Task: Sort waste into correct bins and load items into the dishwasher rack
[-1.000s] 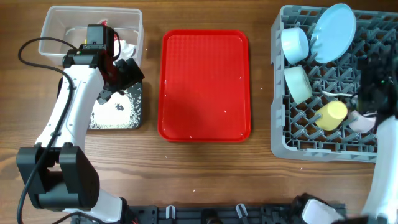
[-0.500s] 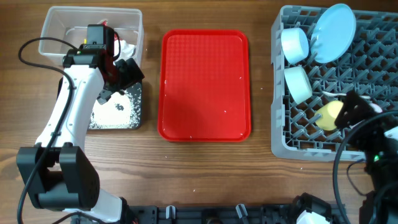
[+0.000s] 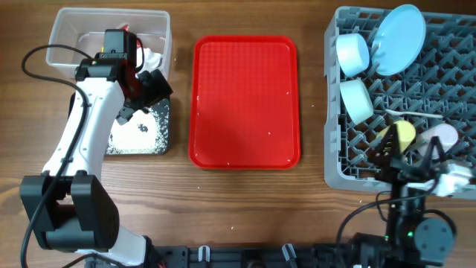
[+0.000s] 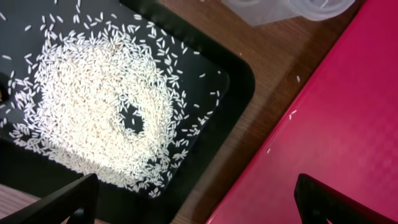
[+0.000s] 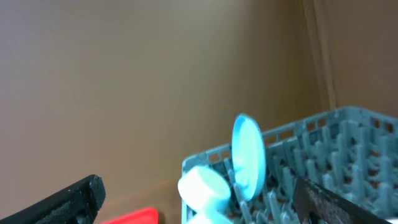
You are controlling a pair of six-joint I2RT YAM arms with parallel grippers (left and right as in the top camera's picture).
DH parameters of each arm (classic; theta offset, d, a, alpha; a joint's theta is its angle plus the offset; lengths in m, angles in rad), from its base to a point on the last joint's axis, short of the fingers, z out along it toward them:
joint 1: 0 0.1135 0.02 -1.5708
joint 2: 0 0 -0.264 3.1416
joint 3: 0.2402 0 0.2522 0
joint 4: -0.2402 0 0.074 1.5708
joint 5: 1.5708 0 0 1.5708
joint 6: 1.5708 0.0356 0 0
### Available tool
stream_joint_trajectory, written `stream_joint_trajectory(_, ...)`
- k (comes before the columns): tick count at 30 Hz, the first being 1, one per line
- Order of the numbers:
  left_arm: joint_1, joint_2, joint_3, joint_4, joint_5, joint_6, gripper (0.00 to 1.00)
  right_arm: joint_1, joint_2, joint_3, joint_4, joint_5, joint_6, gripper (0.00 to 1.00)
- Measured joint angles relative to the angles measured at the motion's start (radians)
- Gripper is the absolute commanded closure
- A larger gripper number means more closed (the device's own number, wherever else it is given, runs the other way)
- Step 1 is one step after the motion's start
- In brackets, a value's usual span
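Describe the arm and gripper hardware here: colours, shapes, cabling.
Left arm: white tubular links, black joint housings and a black base block, with a thin black cable looping alongside. Left gripper: black, and its fingers are matte black wedges. Right arm: mostly black near its base, with black cables. Right gripper: black, with the same wedge fingers. No markings are legible.

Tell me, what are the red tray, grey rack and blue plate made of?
The red tray looks like plastic: even colour, fine bumpy texture, rounded moulded rim. The grey rack looks like plastic too, one matte moulded lattice with prongs. The blue plate is smooth with a soft sheen: probably plastic, though it could be glazed ceramic.
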State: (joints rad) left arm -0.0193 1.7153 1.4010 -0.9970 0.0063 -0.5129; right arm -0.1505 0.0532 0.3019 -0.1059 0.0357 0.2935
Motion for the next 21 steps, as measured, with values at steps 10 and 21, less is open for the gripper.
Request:
stream_joint_trajectory(10, 0.0, 0.0, 0.0, -0.001, 0.0, 0.0, 0.0, 0.113, -0.036, -0.296, 0.198, -0.2, -0.474, 0.0)
stream_joint_trajectory(21, 0.0, 0.0, 0.0, -0.001, 0.0, 0.0, 0.0, 0.113, -0.038, -0.296, 0.111, -0.169, -0.483, 0.0)
